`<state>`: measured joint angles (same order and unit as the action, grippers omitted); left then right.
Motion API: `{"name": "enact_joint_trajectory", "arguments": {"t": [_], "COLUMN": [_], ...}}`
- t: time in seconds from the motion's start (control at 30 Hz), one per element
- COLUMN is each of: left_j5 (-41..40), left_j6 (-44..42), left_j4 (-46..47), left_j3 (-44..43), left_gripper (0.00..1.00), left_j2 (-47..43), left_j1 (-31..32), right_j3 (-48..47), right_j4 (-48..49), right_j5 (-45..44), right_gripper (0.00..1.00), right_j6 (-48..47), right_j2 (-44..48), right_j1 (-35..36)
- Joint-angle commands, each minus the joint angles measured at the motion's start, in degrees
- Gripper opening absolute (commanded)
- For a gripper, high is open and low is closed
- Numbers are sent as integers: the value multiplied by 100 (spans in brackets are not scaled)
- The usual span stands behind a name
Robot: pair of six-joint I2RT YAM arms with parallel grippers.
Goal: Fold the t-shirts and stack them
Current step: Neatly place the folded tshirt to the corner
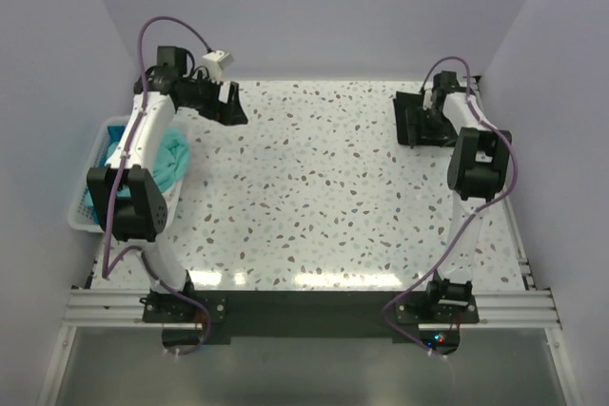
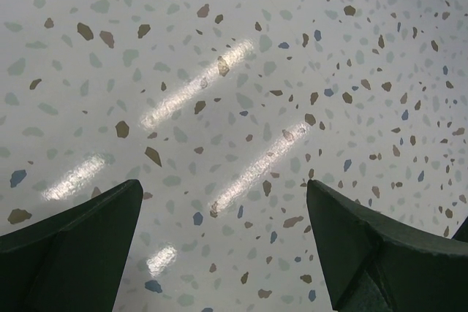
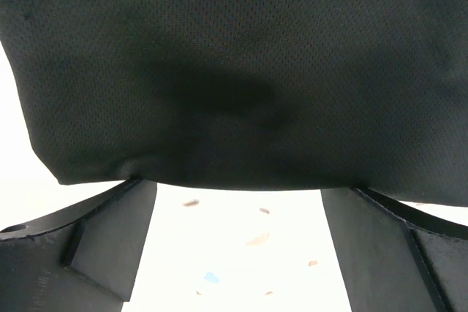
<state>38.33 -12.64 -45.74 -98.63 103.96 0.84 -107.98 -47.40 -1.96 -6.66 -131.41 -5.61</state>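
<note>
A black t-shirt (image 1: 407,132) lies folded at the back right of the table. My right gripper (image 1: 430,111) hovers just at it, open. In the right wrist view the black cloth (image 3: 234,63) fills the upper picture, and the right gripper (image 3: 238,184) has only bare table between its fingers. Teal t-shirts (image 1: 176,161) are bunched in a white basket (image 1: 90,206) at the left edge, partly hidden by the left arm. My left gripper (image 1: 233,109) hangs open at the back left, holding nothing; the left wrist view shows the left gripper (image 2: 223,184) over bare speckled table (image 2: 234,71).
The basket hangs past the table's left edge beside the left arm's elbow (image 1: 124,202). White walls close in the back and both sides. The speckled table top (image 1: 324,197) stretches between the two arms, with the arm bases on a rail (image 1: 304,306) at the near edge.
</note>
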Motion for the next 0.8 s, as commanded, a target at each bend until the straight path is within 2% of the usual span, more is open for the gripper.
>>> {"name": "enact_joint_trajectory", "arguments": {"t": [0.0,0.3,0.5,0.63,0.77], "left_j5": [78,105,79,-245,-378], "left_j6": [-142,-177,-89,60,52], "left_j4": [-128,-199,-234,-173,-155], "left_j3": [-148,-174,-376,-525,-404], "left_gripper": [100,100,100,100,100], "left_j2": [62,194,414,493,354], "left_j1": [-75,-84,-84,-84,-84], "right_j3": [-310,-970,-1286,-1348,-762], "right_j4": [257,108,-340,-708,-868], "right_j5": [-384,-358,71,178,476], "right_gripper": [99,99,98,99,99], "right_j6": [-11,-213,-433,-609,-749], "right_j2": [-543,-746,1,660,1642], "right_j1": [-19,-2,68,139,261]}}
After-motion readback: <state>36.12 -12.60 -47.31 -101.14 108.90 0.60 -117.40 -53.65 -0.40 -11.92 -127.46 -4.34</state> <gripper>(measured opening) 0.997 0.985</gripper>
